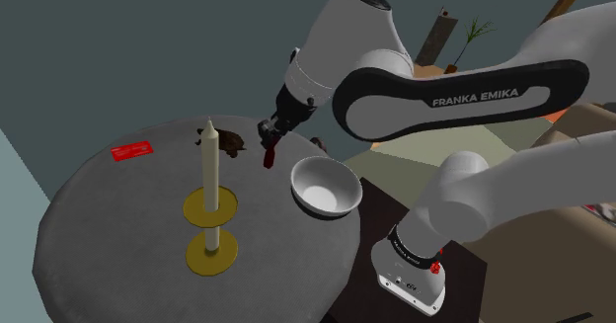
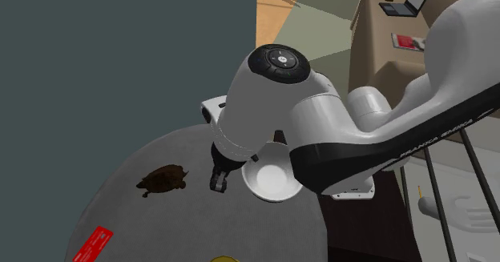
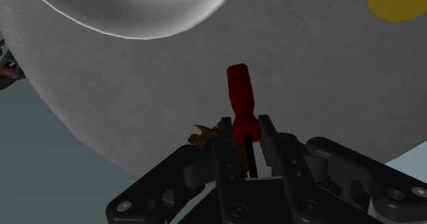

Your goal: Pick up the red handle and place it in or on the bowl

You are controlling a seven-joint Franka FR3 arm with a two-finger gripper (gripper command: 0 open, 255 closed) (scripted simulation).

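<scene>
— Where's the red handle (image 3: 241, 96) just now?

— In the tool (image 3: 246, 122). The two black fingers are clamped on it near its collar, and the red end sticks out past them toward the round grey surface (image 1: 99, 232). It hangs between the brown turtle figure (image 1: 231, 141) and the white bowl (image 1: 324, 188), clear of both. I can't tell whether its tip touches the surface.

— Anything crowding it?

— The bowl sits at the surface's edge beside the stand, just beside the tool. The turtle is toward the far edge, close on the other side. A tall pale candle (image 1: 208, 163) stands upright in a yellow candle holder (image 1: 211, 208) nearer the middle, well apart from the handle. A red card (image 1: 130, 151) lies flat by the edge away from the stand.

— What's hard to make out?

— From the second exterior view the arm's big white joint covers part of the bowl's rim. From the wrist the turtle is mostly tucked behind a finger, and the bowl is cut off by the frame.
</scene>
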